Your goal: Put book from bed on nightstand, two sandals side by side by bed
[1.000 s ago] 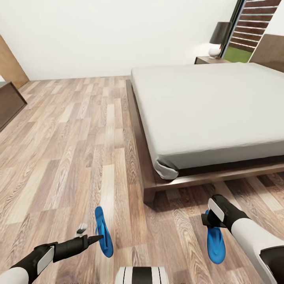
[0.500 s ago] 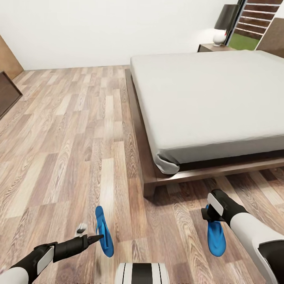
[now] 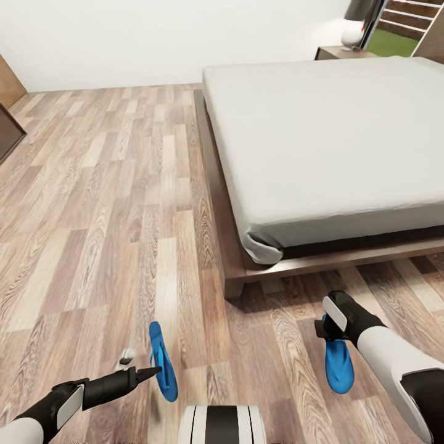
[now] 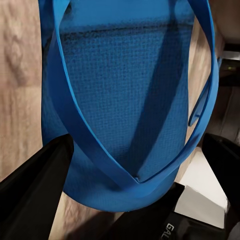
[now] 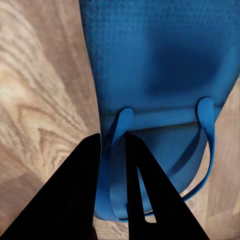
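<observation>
The left pincer (image 3: 150,372) has one blue sandal (image 3: 163,362) held across its width, dark fingers wide apart on either side of it, the sandal standing on its side above the wood-plank floor (image 3: 92,216). In the left wrist view that sandal (image 4: 125,100) hangs just ahead of the pincer (image 4: 135,195), its strap loop facing the camera and the two black fingers (image 4: 35,190) on either side of its near end. The right pincer (image 3: 327,336) grips the other sandal (image 3: 339,367), which trails down from the fingers toward the robot. In the right wrist view the pincer (image 5: 114,150) has its dark fingers (image 5: 75,190) nearly together on one strap of that sandal (image 5: 160,65), the sole hanging beyond them over the floor (image 5: 40,100). The bed (image 3: 320,142) lies ahead of both pincers, its wooden corner just beyond and between them, nearer the right one. A nightstand (image 3: 345,52) with a lamp (image 3: 357,21) stands far past the bed's far side.
</observation>
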